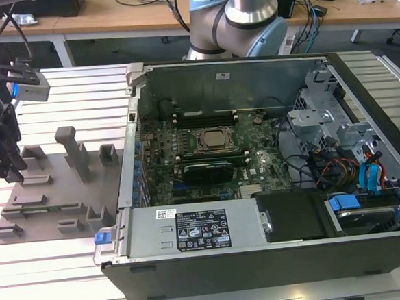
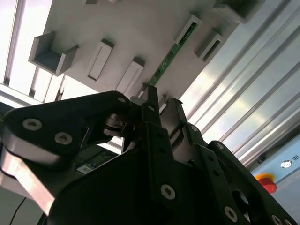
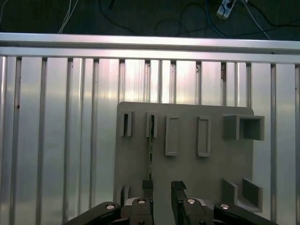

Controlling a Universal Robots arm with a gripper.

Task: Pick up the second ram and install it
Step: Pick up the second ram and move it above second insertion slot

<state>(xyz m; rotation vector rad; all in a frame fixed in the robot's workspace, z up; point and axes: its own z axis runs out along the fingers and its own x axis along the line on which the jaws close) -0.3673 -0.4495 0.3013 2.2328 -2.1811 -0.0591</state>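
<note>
The second ram (image 3: 151,145) is a thin green stick standing on edge in a slot of the grey tray (image 3: 187,173). The second wrist view shows its green edge (image 2: 168,58) running between two tray blocks. My gripper (image 3: 162,187) hovers over the near end of the stick, open, with nothing between its fingers. One fingertip (image 3: 147,186) lines up with the stick and the other (image 3: 177,187) stands off to its side. In the exterior view the gripper (image 1: 11,175) hangs over the tray (image 1: 52,191) at the exterior view's left, outside the computer case.
An open computer case (image 1: 259,207) lies to the exterior view's right of the tray, with the CPU socket (image 1: 213,141) mid-board and memory slots beside it. Raised grey blocks (image 1: 73,152) stand on the tray. The ribbed aluminium table (image 3: 56,140) surrounds it.
</note>
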